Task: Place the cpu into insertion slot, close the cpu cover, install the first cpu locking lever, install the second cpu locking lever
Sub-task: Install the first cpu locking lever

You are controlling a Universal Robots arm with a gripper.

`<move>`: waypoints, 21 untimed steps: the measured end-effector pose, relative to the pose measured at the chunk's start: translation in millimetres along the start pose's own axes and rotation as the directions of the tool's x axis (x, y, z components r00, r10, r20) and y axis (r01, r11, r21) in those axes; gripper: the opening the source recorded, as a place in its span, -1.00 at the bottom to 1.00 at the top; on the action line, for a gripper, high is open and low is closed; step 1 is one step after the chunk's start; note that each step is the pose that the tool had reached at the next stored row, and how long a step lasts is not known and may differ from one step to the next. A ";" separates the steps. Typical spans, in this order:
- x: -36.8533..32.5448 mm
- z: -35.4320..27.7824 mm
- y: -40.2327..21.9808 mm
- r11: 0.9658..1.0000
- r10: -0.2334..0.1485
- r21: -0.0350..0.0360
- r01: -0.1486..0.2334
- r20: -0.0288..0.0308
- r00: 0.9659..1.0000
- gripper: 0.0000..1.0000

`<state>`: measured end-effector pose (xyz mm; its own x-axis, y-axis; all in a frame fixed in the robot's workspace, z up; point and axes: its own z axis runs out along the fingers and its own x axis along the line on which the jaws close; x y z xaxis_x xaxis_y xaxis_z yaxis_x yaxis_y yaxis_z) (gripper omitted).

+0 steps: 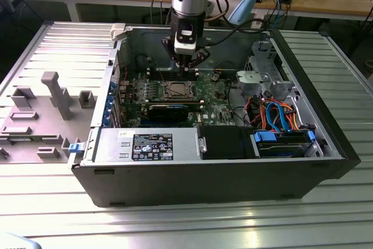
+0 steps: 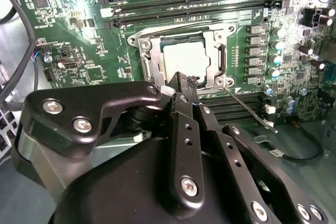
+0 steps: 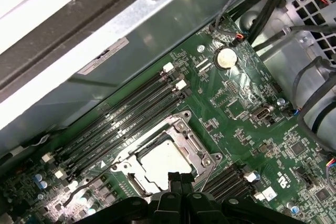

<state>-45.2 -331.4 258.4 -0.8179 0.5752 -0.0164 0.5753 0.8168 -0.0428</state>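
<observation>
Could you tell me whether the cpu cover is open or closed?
Closed: in the second wrist view the cpu cover lies flat, framing the cpu's silver top.

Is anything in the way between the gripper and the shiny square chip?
Nothing I can see. The gripper hangs above the chip, and the metal frame around the chip leaves its top bare.

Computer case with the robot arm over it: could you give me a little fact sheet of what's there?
cpu: silver top up, seated in the insertion slot
cpu cover: lying flat around the cpu
lever: thin wire rod angling out from the socket's corner
hand: fingers together, close to the socket's edge, holding nothing
computer case: open, on a ribbed metal table
</observation>
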 end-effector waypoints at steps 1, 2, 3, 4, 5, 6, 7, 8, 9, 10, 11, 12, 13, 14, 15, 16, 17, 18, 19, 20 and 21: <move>0.0 0.0 0.0 1.000 -0.007 0.000 0.007 0.000 1.000 -0.79; 0.0 0.0 0.0 1.000 -0.014 0.000 0.014 0.001 1.000 -0.79; 0.0 0.0 0.0 1.000 -0.022 0.000 0.022 0.001 1.000 -0.79; 0.0 0.0 0.0 1.000 -0.031 0.000 0.031 0.001 1.000 -0.79; 0.0 0.0 0.0 0.999 -0.041 -0.001 0.041 0.002 0.999 -0.79; 0.0 0.0 0.0 0.999 -0.054 -0.001 0.054 0.002 0.999 -0.79; 0.0 0.0 0.0 0.998 -0.068 -0.001 0.068 0.003 0.998 -0.79; 0.0 0.0 0.0 0.997 -0.075 -0.001 0.075 0.003 0.997 -0.79; 0.0 0.0 0.0 0.997 -0.082 -0.001 0.082 0.004 0.997 -0.79; 0.0 0.0 0.0 0.996 -0.092 -0.001 0.092 0.004 0.996 -0.79; 0.0 0.0 0.0 0.995 -0.099 -0.001 0.099 0.004 0.995 -0.79; 0.0 0.0 0.0 0.994 -0.105 -0.001 0.105 0.005 0.994 -0.79; 0.0 0.0 0.0 0.993 -0.115 -0.002 0.115 0.005 0.993 -0.79; 0.0 0.0 0.0 0.992 -0.122 -0.002 0.122 0.005 0.992 -0.79; 0.0 0.0 0.0 0.992 -0.129 -0.002 0.129 0.006 0.992 -0.79; 0.0 0.0 0.0 0.991 -0.136 -0.002 0.136 0.006 0.991 -0.79; 0.0 0.0 0.0 0.990 -0.144 -0.002 0.144 0.006 0.990 -0.79; 0.0 0.0 0.0 0.989 -0.150 -0.002 0.151 0.007 0.989 -0.79; 0.0 0.0 0.0 0.987 -0.159 -0.002 0.159 0.007 0.987 -0.79; 0.0 0.0 0.0 0.986 -0.166 -0.002 0.166 0.007 0.986 -0.79; 0.0 0.0 0.0 0.984 -0.178 -0.002 0.178 0.008 0.984 -0.79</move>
<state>-45.2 -331.4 258.4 -0.9071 0.4206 -0.0165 0.4209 0.9061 -0.0429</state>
